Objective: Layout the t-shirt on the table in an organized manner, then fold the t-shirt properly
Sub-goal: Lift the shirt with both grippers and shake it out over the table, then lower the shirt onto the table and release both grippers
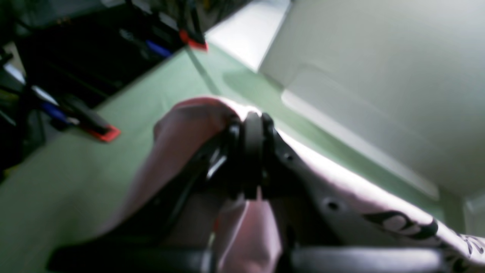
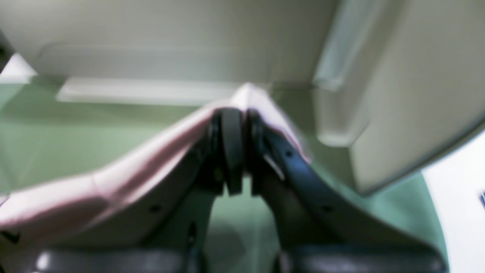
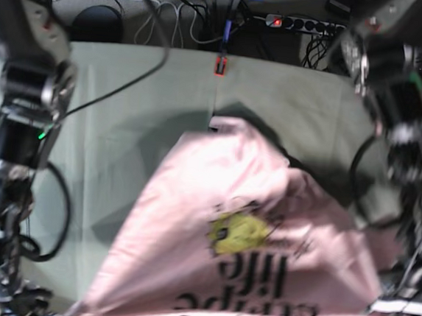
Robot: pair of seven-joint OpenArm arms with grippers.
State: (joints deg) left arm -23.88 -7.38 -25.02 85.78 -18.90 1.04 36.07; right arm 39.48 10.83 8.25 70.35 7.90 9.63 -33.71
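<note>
The pale pink t-shirt (image 3: 218,240) is lifted off the table (image 3: 129,84) and stretched between both arms, its black lettering and yellow graphic facing the base camera upside down. In the left wrist view my left gripper (image 1: 252,125) is shut on a bunched edge of the t-shirt (image 1: 182,125), with lettering trailing off to the lower right. My right gripper (image 2: 240,117) is shut on another edge of the t-shirt (image 2: 113,178), which runs away to the left above the green table (image 2: 57,132). In the base view the shirt's near edge runs between both gripper tips.
Red clamps (image 1: 108,132) (image 1: 193,41) (image 3: 221,64) grip the table's edges. A pale robot housing (image 1: 379,76) (image 2: 151,38) stands close behind both grippers. The right arm (image 3: 23,112) and left arm (image 3: 405,131) flank the shirt. Cables and a power strip (image 3: 297,23) lie beyond the far edge.
</note>
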